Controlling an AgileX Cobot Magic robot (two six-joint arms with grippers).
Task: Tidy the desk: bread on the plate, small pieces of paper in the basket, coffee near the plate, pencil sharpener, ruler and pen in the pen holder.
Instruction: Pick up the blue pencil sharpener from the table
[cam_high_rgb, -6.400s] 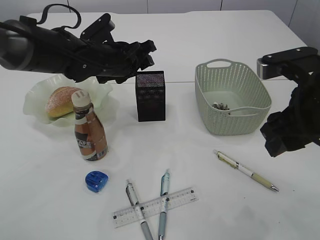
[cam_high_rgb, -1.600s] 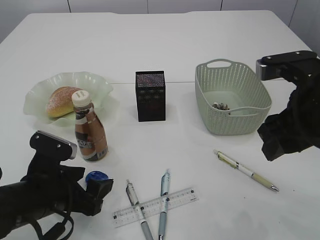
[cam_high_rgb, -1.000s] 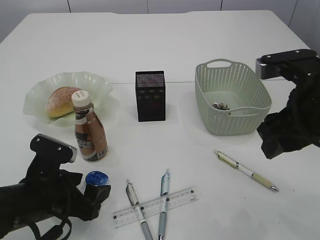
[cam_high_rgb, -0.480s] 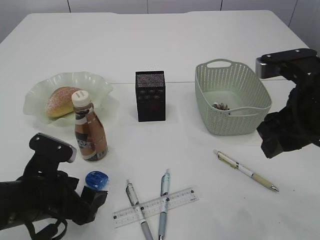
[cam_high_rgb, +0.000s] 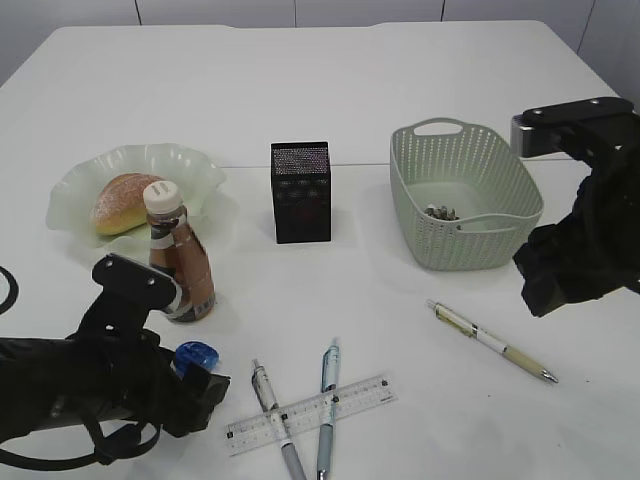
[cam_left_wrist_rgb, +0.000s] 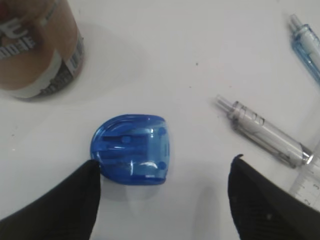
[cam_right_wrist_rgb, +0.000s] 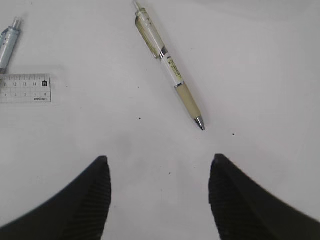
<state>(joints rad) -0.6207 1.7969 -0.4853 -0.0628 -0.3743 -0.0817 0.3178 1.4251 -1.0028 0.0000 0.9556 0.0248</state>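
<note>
Here, spread wide and lowered over the blue pencil sharpener (cam_left_wrist_rgb: 132, 150) lying on the bench between its fingers, left pincer (cam_left_wrist_rgb: 162, 200) poised to pinch it for the pen holder (cam_high_rgb: 301, 191) beyond; right pincer (cam_right_wrist_rgb: 160, 195) likewise spread, empty, short of a pen (cam_right_wrist_rgb: 168, 64).

Two matte black robot arms are being shown: the left arm (cam_high_rgb: 80, 385) is trailed by a looping black cable, while a grey-faced block is being carried atop the right arm (cam_high_rgb: 585, 235); finely ribbed black fingers (cam_right_wrist_rgb: 85, 200) are seen.
</note>
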